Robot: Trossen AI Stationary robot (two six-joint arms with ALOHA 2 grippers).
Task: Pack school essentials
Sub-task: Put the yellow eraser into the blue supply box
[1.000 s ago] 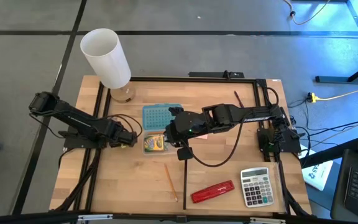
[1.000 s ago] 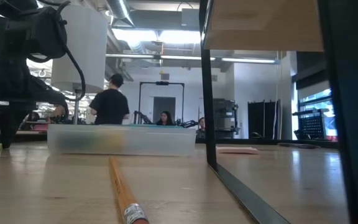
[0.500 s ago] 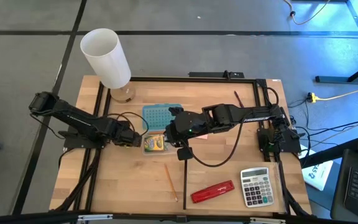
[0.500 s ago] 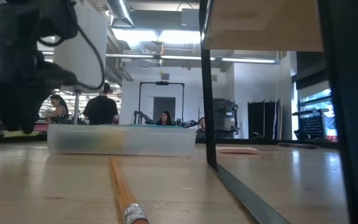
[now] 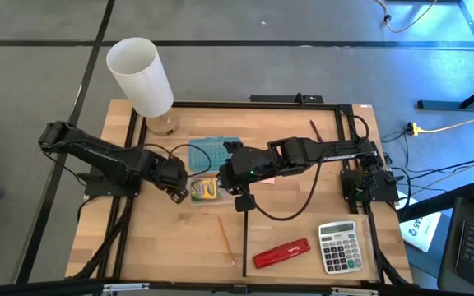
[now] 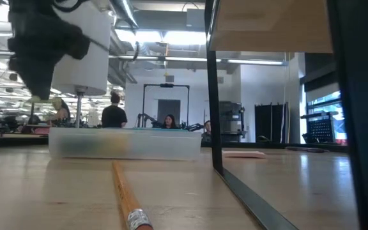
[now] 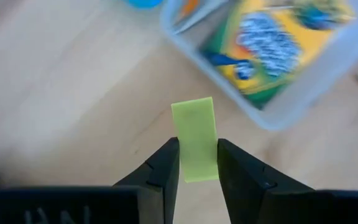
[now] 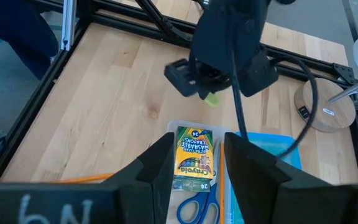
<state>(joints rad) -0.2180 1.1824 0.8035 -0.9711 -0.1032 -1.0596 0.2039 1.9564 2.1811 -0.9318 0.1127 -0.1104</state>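
Note:
A clear plastic container (image 5: 206, 191) sits mid-table with the yellow-green crayon box (image 8: 192, 163) and the blue-handled scissors (image 8: 197, 208) inside. My left gripper (image 5: 177, 187) hovers just left of it, shut on a small yellow-green eraser (image 7: 194, 138). My right gripper (image 8: 197, 163) hangs open above the container, touching nothing. One orange pencil (image 5: 226, 239) lies flat on the table near the front edge. A pink pad (image 6: 244, 154) lies flat farther back. My left gripper pinches the eraser's lower half (image 7: 197, 163) between its two fingers, one on each long side. The eraser's free end (image 7: 192, 109) sticks out past the fingertips. The eraser is lifted clear of the table, beside the container's left wall (image 7: 229, 93).
A blue lid (image 5: 215, 151) lies behind the container. The red stapler (image 5: 281, 253) and grey calculator (image 5: 338, 245) sit near the front right. A tall white cylinder (image 5: 141, 77) stands at the far left corner. A black frame (image 5: 245, 103) edges the table. People stand in the room beyond.
My left gripper has moved toward the table's right, closing on the container, and has risen off the table with the eraser in its fingers. My right arm has kept still.

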